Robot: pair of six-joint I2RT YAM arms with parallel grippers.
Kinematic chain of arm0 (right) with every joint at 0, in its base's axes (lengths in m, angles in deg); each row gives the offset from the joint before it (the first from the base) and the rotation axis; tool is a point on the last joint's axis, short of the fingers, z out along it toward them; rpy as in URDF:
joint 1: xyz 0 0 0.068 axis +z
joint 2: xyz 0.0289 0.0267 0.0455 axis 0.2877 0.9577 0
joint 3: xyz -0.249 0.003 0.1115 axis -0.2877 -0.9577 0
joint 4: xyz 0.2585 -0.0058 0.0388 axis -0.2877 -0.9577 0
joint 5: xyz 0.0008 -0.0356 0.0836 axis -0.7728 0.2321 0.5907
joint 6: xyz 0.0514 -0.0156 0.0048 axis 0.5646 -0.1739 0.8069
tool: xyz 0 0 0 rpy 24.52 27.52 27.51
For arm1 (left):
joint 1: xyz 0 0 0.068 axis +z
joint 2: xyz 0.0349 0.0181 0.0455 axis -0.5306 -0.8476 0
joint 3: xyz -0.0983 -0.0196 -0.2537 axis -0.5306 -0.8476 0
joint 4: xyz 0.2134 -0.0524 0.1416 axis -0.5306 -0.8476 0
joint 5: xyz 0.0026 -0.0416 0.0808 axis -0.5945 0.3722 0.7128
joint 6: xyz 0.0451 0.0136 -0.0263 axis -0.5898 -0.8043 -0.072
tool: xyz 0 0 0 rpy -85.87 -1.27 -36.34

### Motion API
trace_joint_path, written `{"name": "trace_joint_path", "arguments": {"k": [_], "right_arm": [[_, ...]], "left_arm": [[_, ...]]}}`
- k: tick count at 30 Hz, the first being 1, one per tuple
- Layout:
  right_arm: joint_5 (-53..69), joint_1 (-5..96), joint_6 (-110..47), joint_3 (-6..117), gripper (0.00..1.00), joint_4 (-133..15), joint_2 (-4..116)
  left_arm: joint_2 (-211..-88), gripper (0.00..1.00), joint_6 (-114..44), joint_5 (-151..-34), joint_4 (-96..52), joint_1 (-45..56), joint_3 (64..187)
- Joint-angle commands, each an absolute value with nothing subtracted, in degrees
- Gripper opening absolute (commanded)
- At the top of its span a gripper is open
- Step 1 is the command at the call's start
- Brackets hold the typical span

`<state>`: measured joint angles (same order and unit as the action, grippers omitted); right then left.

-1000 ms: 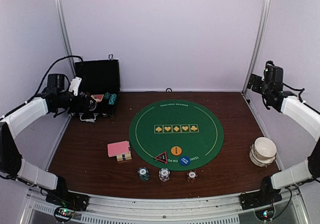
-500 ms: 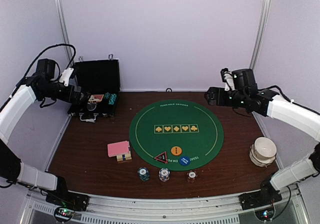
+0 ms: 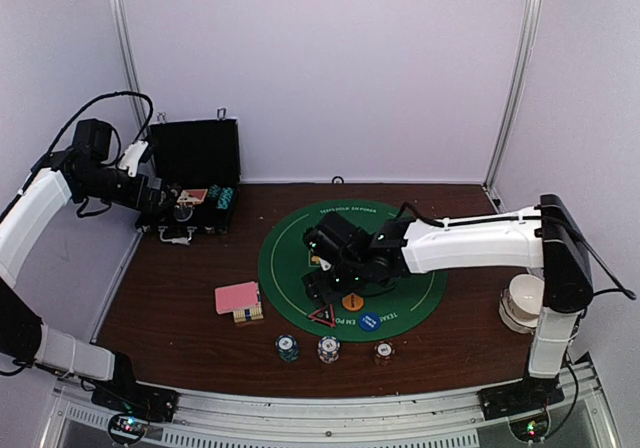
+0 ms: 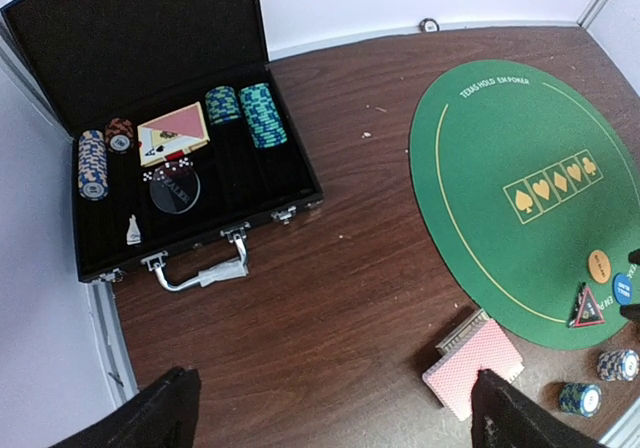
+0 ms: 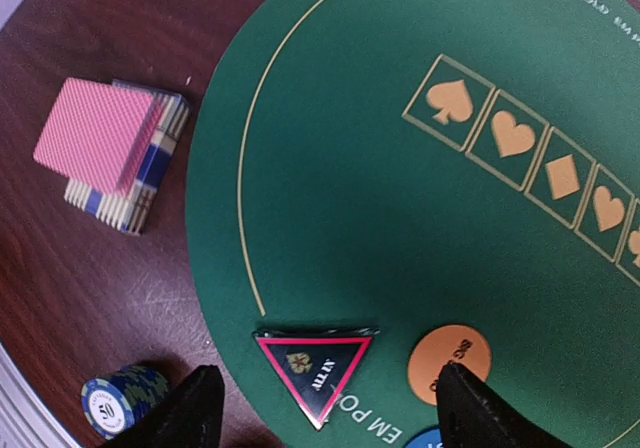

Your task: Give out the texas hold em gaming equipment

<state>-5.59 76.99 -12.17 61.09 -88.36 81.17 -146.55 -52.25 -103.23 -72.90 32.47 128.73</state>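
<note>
Left claw (image 4: 335, 420) spread wide near open case (image 3: 195, 183), pink cards (image 3: 238, 297) on surface (image 3: 170, 298) left of mat (image 3: 410, 268), three chip stacks (image 3: 329, 348) at near edge, right claw (image 5: 330, 408) parted over triangle marker (image 5: 315, 363) beside orange disc (image 5: 450, 361), cup (image 3: 528, 303) far right.

Enclosure seen from above. A dark brown wood-grain table (image 3: 170, 298) fills the lower half of the frame. It is bounded by a plain, pale lilac-white back wall (image 3: 320, 68) at top, a left wall (image 3: 50, 48) and a right wall (image 3: 590, 68). Slim metal posts (image 3: 122, 48) stand in the rear corners, upper left and upper right. A small metal ring (image 3: 338, 180) sits where table meets back wall. A ridged aluminium rail (image 3: 320, 413) runs along the bottom edge. Lighting is even and diffuse; close views show fine scuffs on the wood.
</note>
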Motion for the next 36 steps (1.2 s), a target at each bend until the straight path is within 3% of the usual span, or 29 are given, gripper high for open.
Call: {"name": "trace_joint_path", "arguments": {"k": [1, 7, 21, 36], "right_arm": [[-7.2, 79.7, -9.9, 65.3, 0.72, -93.2, 85.4], [-6.7, 80.5, -8.3, 66.1, 0.64, -95.7, 88.2], [-1.8, 80.9, -7.7, 64.1, 0.67, -97.2, 90.9], [0.1, 80.9, -7.3, 68.4, 0.61, -100.3, 96.1]], "left_arm": [[-146.5, 0.97, -52.8, -104.2, -74.0, 32.9, 130.7], [-146.2, 0.98, -52.7, -104.8, -75.0, 32.9, 131.0], [-148.8, 0.97, -54.7, -105.9, -80.6, 32.9, 137.1], [-149.1, 0.98, -54.8, -105.9, -81.8, 32.9, 140.5]]}}
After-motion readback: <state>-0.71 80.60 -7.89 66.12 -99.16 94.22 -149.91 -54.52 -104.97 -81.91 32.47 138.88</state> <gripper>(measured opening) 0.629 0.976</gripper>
